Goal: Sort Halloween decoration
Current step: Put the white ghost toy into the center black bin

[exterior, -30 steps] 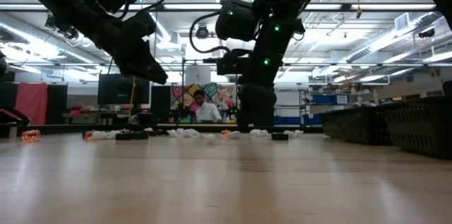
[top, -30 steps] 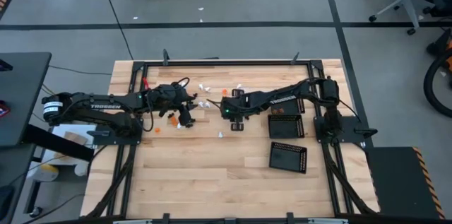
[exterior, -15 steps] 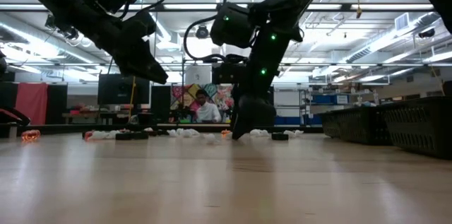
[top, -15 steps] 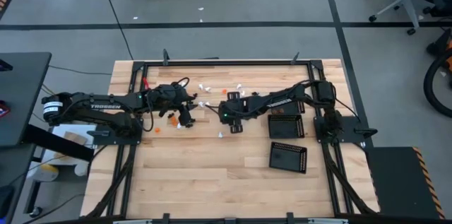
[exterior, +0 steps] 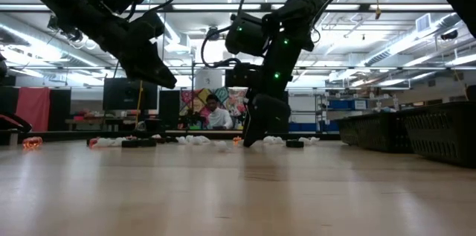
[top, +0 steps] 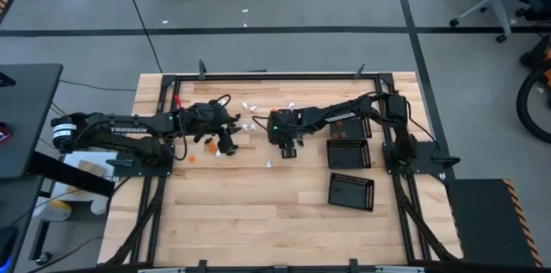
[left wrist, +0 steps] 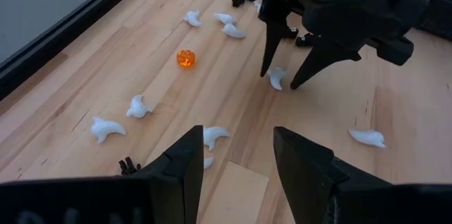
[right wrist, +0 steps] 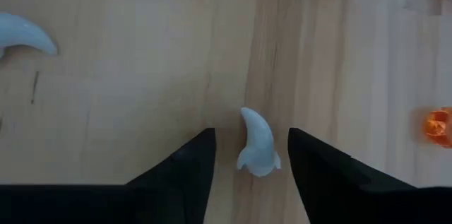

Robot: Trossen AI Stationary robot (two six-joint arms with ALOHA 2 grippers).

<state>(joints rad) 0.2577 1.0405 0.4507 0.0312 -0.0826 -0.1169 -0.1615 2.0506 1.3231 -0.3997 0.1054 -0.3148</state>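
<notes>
White piece [right wrist: 257, 143] sits between right end effector [right wrist: 247, 155] fingers, untouched.

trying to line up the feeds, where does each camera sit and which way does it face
High view: above, straight down on the table; both arms show.
Low view: at tabletop height, level toward the room; both arms come down from above.
Left wrist view: past the open left pincer at the right pincer.
Right wrist view: down past the right pincer's fingers astride a white ghost.
Shared: both wrist views show that ghost.
</notes>
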